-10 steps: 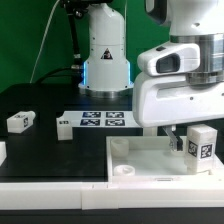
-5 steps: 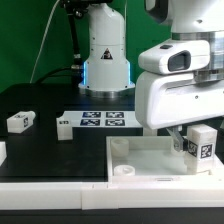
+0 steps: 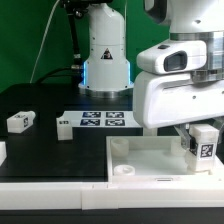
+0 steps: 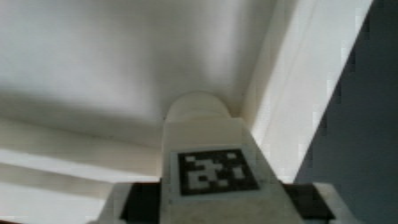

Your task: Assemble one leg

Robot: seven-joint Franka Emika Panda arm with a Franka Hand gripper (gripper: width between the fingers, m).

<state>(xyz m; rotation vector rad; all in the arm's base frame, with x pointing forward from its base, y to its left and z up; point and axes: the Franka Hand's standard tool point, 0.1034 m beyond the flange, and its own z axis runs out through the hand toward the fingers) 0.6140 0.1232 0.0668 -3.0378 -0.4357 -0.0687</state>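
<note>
My gripper [image 3: 201,150] is shut on a white leg [image 3: 203,147] with a black-and-white tag, held upright over the right side of the large white square panel [image 3: 150,158]. In the wrist view the leg [image 4: 210,150] sticks out from between the two dark fingers [image 4: 317,200], tag facing the camera, with the white panel [image 4: 107,70] close beneath it. The leg's lower end is hidden behind the panel's front rim in the exterior view. A second loose leg [image 3: 21,122] lies on the black table at the exterior view's left.
The marker board [image 3: 97,120] lies behind the panel, with a small white block [image 3: 64,127] at its left end. The arm's base [image 3: 105,50] stands at the back. A round socket [image 3: 122,171] shows at the panel's near left corner.
The gripper has closed on the leg. Nothing else has moved.
</note>
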